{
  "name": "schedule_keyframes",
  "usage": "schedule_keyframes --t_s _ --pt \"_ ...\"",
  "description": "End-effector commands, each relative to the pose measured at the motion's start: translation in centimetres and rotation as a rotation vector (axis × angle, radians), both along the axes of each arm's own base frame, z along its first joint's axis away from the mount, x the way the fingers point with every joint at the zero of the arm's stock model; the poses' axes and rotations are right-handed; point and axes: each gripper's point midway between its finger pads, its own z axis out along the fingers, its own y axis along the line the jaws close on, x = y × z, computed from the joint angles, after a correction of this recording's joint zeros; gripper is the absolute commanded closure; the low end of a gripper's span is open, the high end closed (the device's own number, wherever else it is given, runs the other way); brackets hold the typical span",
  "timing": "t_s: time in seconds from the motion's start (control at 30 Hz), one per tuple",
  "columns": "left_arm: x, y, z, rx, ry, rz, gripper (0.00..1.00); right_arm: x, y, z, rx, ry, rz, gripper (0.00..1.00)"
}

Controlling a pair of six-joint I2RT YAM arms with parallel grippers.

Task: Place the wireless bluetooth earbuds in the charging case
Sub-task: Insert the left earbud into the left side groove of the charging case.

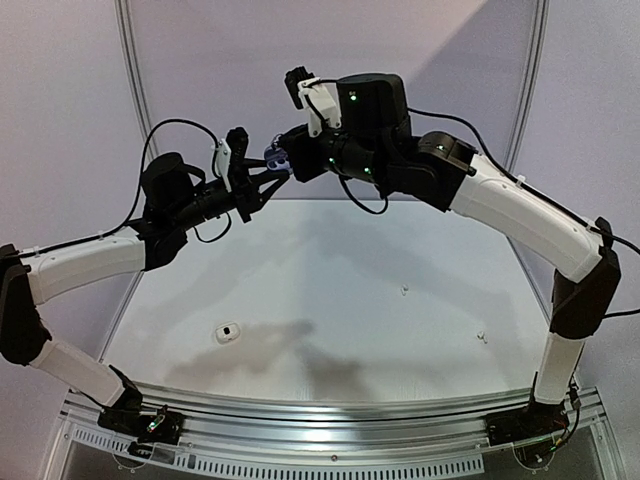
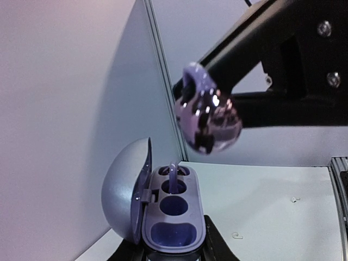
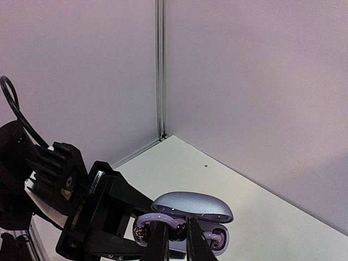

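Note:
My left gripper [image 1: 262, 185] is raised high and shut on the base of an open grey-purple charging case [image 2: 174, 217], its lid [image 2: 126, 196] swung left. One purple earbud [image 2: 173, 176] sits in the case's far slot; the near slots are hollow. My right gripper [image 1: 290, 160] is shut on a second glossy purple earbud [image 2: 207, 117], held in the air just above the case. In the right wrist view the fingertips [image 3: 163, 242] pinch this earbud [image 3: 157, 224] beside the case lid [image 3: 191, 205]. Two tiny white earbuds [image 1: 404, 291] [image 1: 481, 337] lie on the table.
A small white case [image 1: 228, 332] lies on the white table [image 1: 330, 270] at the front left. Grey walls with a metal corner post [image 3: 161, 70] close the back. A metal rail [image 1: 330, 410] runs along the near edge.

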Motion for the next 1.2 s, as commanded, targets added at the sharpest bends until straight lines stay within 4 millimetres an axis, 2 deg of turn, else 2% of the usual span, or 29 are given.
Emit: schedule_keyframes --t_s 0.0,0.13,0.23,0.6,0.97,1.17 --pt "-0.2 -0.7 0.5 -0.008 0.0 -0.011 1.0 0.0 0.8 0.0 -0.003 -0.013 0.009 1.0" --pt "-0.4 -0.9 0.5 -0.009 0.001 -0.027 1.0 0.4 1.9 -1.4 -0.006 0.01 0.011 1.0" --pt "-0.4 -0.9 0.6 -0.011 0.003 -0.023 1.0 1.1 1.7 -2.5 -0.032 0.019 -0.029 1.0" --pt "-0.5 -0.9 0.8 -0.028 0.014 -0.034 1.0 1.7 1.5 -4.3 -0.102 0.009 -0.065 1.0" --pt "-0.7 -0.8 0.8 -0.037 0.022 -0.046 1.0 2.0 2.2 -6.6 -0.159 0.022 -0.053 1.0" --pt "-0.4 -0.5 1.0 -0.044 0.017 -0.031 1.0 2.1 1.5 -7.8 -0.205 0.031 -0.08 1.0"
